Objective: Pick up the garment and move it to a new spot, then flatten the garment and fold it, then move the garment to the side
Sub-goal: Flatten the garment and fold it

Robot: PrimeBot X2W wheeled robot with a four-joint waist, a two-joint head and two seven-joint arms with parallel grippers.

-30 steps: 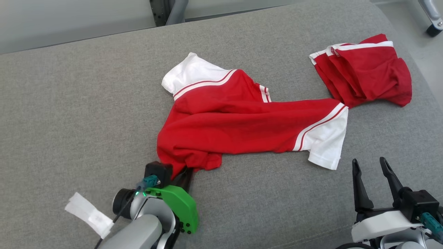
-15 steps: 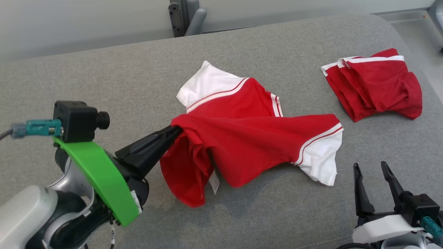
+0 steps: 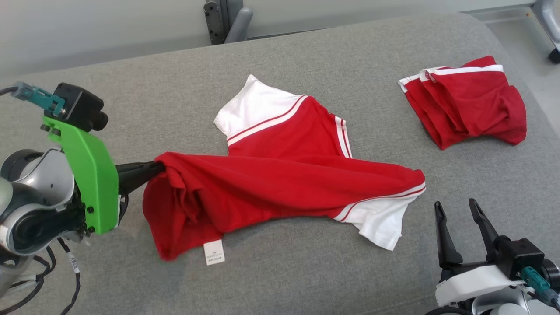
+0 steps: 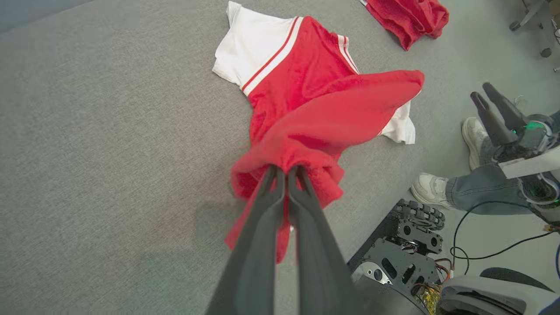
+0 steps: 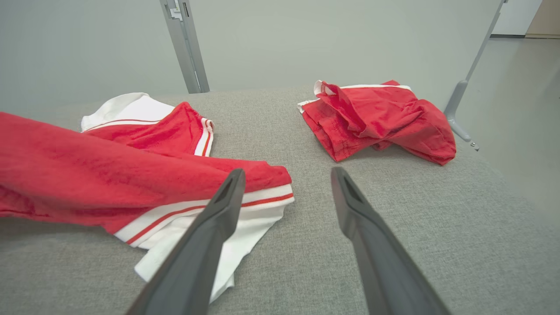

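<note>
Red: one garment (image 3: pixel 280 183), one folded pile (image 3: pixel 468 105).

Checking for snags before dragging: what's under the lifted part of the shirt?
The left gripper holds a bunched edge of the shirt off the grey cushion. Poking out below: a white sleeve and a white tag. Anything further beneath the fold is covered.

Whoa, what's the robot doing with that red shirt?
The left gripper has its jaws shut on one end of the red and white shirt, holding that end up off the grey padded surface while the sleeves lie on it. The shirt is not flat or folded yet. The right gripper is open and empty near a white sleeve. A second red garment lies loosely folded farther off.
</note>
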